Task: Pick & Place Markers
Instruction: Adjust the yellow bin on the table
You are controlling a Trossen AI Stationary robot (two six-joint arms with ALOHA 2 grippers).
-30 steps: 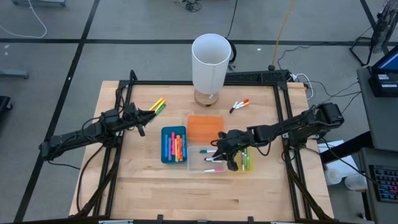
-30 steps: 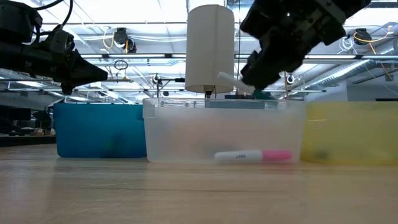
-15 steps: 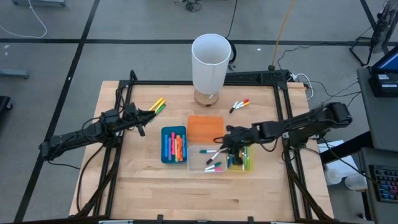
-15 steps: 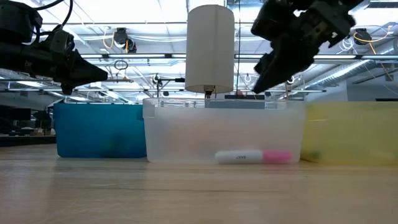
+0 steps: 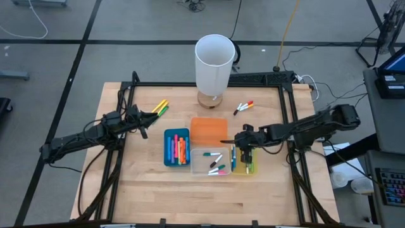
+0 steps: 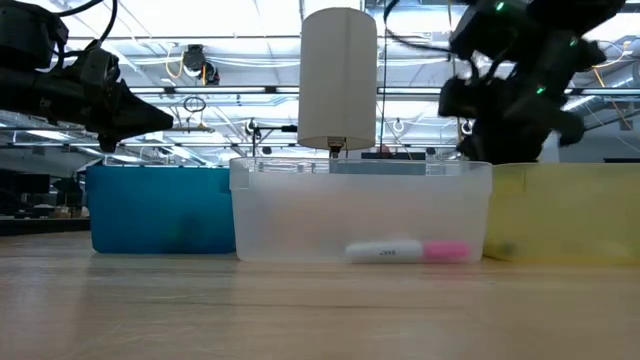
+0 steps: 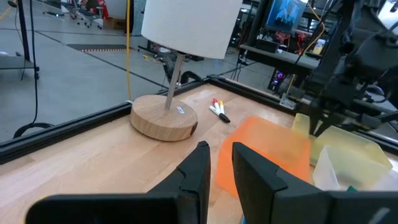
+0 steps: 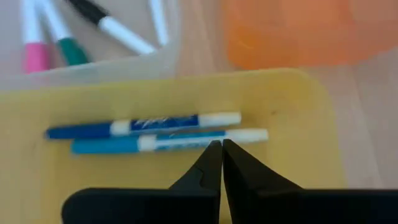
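Observation:
My right gripper (image 8: 222,149) (image 5: 244,149) hangs shut and bare over the yellow bin (image 5: 251,167), pointing steeply down. Two blue markers (image 8: 144,125) (image 8: 163,142) lie side by side on that bin's floor, just beyond the fingertips. White markers with coloured caps (image 5: 216,164) lie in the clear bin (image 6: 360,215), and bright markers (image 5: 178,149) fill the blue bin (image 5: 167,154). Loose markers lie on the table at the far left (image 5: 160,106) and the far right (image 5: 243,106). My left gripper (image 7: 221,165) (image 5: 145,121) waits level at the left with a narrow bare gap between its fingers.
A white-shaded lamp (image 5: 215,60) on a round wooden base (image 7: 163,117) stands at the table's far middle. An orange bin (image 5: 209,130) sits behind the clear bin. Bare wood lies along the near edge (image 5: 202,202).
My right gripper has let go of the white marker it held over the clear bin. It has then swung toward the table's right edge to stand over the yellow bin, tipping more steeply downward as it went.

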